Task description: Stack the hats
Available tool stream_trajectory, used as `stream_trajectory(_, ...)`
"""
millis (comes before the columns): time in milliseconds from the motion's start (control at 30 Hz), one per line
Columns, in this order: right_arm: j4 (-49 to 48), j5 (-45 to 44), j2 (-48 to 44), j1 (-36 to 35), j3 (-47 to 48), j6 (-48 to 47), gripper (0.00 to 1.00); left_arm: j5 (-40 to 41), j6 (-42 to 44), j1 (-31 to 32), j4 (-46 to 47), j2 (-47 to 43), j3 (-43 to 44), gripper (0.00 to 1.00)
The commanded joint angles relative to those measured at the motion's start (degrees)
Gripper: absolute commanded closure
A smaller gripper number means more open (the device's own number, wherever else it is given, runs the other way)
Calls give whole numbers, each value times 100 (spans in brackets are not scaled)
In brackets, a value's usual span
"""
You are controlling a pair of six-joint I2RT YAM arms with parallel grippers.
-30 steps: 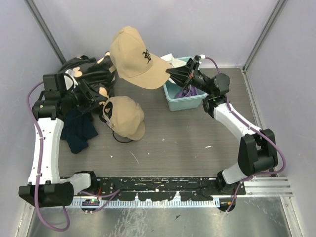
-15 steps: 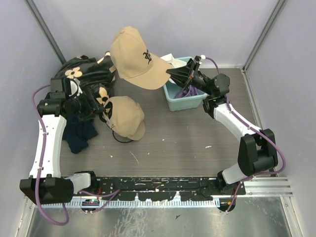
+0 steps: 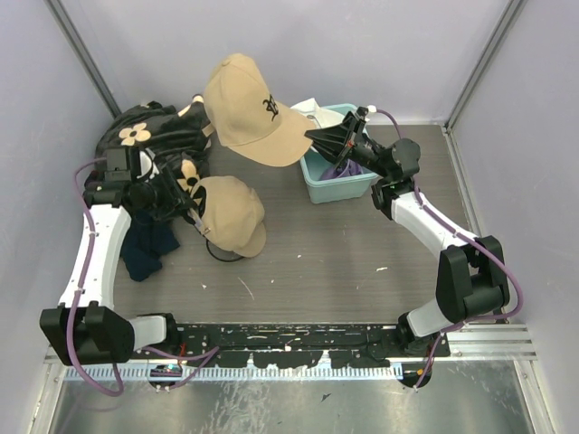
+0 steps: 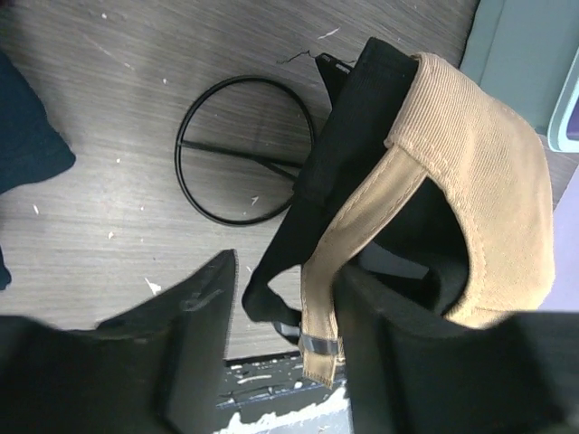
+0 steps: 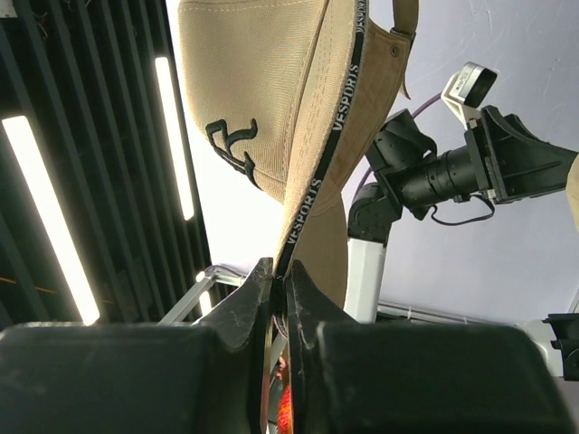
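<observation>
My right gripper (image 3: 314, 138) is shut on the brim of a tan hat (image 3: 249, 107) and holds it high above the table's back; the right wrist view shows the brim pinched between the jaws (image 5: 280, 271). A second tan hat (image 3: 231, 212) sits on a black hat (image 4: 362, 136) atop a wire stand (image 4: 244, 149). My left gripper (image 3: 185, 204) is open at the back of this stack. The two hats' rear straps hang between its fingers (image 4: 194, 344). Purple fabric (image 3: 345, 168) and white fabric (image 3: 314, 108) show at the teal bin; their shapes are unclear.
A teal bin (image 3: 339, 188) stands at the back centre-right, under the raised hat's brim. Black fabric with tan flowers (image 3: 149, 136) is heaped at the back left. Dark navy clothing (image 3: 145, 246) lies on the table beside my left arm.
My left gripper has come down at the back of the stacked hats, its fingers now around their straps. The raised tan hat has barely shifted.
</observation>
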State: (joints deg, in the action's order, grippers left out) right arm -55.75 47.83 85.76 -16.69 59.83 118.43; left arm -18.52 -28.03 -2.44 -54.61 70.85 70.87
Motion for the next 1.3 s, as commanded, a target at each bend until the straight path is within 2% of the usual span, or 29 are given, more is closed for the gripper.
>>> stream_trajectory(0, -458, -72, -358, 28, 92, 200, 99, -39, -211, 73, 655, 109, -223, 55)
stream_trajectory(133, -307, -3, -396, 63, 129, 57, 99, -20, -271, 111, 996, 291, -497, 79)
stream_trajectory(200, -270, 19, -422, 86, 102, 7, 99, -52, -296, 120, 1117, 420, -660, 86)
stream_trajectory(300, -261, 24, -456, 115, 44, -23, 99, -199, -377, 141, 1348, 596, -907, 90)
stream_trajectory(567, -175, 35, -551, 163, -42, -120, 99, -327, -641, 352, 1683, 841, -1041, 92)
stream_trajectory(933, -125, 120, -551, 245, -18, -161, 99, -247, -1037, 966, 2042, 1267, -972, 93)
stream_trajectory(1067, 175, 341, -613, 284, 1, -271, 99, -220, -1161, 1144, 2154, 1436, -932, 93)
stream_trajectory(1267, 454, 1135, -566, 290, 129, -212, 99, -164, -991, 1156, 2030, 1621, -665, 91)
